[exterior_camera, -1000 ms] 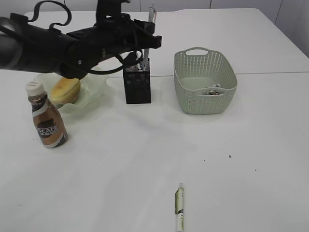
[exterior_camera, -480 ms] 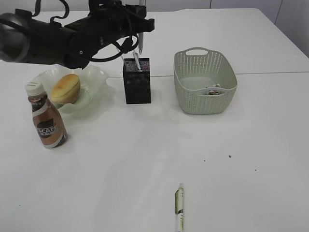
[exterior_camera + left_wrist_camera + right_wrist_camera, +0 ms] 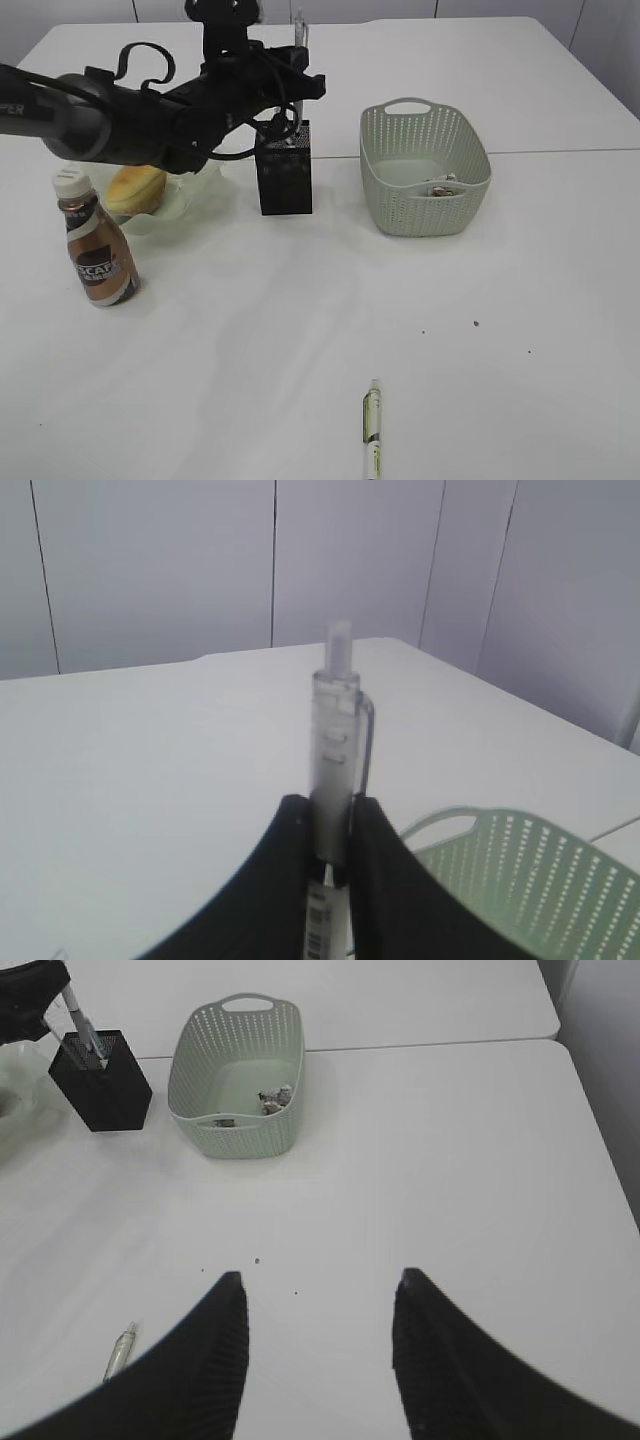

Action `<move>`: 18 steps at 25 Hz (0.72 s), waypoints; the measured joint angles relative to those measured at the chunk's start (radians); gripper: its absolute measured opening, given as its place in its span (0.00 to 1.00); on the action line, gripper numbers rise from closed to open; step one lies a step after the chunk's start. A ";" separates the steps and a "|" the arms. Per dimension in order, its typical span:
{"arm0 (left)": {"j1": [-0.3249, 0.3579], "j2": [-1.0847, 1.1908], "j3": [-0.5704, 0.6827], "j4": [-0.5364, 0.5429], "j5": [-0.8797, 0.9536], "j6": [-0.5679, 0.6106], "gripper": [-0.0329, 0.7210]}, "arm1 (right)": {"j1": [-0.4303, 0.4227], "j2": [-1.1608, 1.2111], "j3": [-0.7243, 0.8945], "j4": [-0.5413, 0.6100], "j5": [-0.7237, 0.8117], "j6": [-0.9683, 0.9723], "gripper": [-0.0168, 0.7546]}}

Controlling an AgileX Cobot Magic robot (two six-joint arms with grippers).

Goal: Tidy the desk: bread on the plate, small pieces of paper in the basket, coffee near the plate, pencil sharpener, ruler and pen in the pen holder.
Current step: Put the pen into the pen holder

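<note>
My left gripper (image 3: 299, 88) is shut on a clear pen (image 3: 336, 730), holding it upright right above the black mesh pen holder (image 3: 285, 178). The pen's lower end reaches the holder's mouth (image 3: 97, 1052). A second pen (image 3: 372, 425) lies on the table near the front edge. The bread (image 3: 135, 187) sits on the pale green plate (image 3: 195, 170), and the coffee bottle (image 3: 95, 250) stands in front of it. Small pieces of paper (image 3: 441, 187) lie in the green basket (image 3: 425, 215). My right gripper (image 3: 318, 1282) hangs open and empty. The ruler and pencil sharpener are out of sight.
The left arm (image 3: 130, 110) stretches across the plate toward the holder. The basket (image 3: 238, 1125) stands just right of the holder (image 3: 105, 1090). A seam between two tables (image 3: 560, 152) runs behind the basket.
The left gripper, still holding the pen, rose and drew back half a second ago, then came down over the holder again. The right gripper has not moved.
</note>
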 joint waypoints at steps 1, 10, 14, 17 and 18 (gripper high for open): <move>0.001 0.012 -0.005 -0.002 0.000 0.000 0.12 | 0.000 0.000 0.000 0.000 0.000 0.000 0.48; 0.015 0.040 -0.014 -0.006 -0.006 0.000 0.12 | 0.000 0.000 0.000 -0.010 0.000 0.000 0.48; 0.017 0.040 -0.014 -0.007 -0.003 0.000 0.12 | 0.000 0.000 0.000 -0.016 0.000 0.000 0.48; 0.017 0.040 -0.014 -0.007 0.007 0.000 0.12 | 0.000 0.000 0.000 -0.016 0.000 0.000 0.48; 0.017 0.040 -0.014 -0.007 0.008 0.000 0.12 | 0.000 0.000 0.000 -0.016 0.000 0.000 0.48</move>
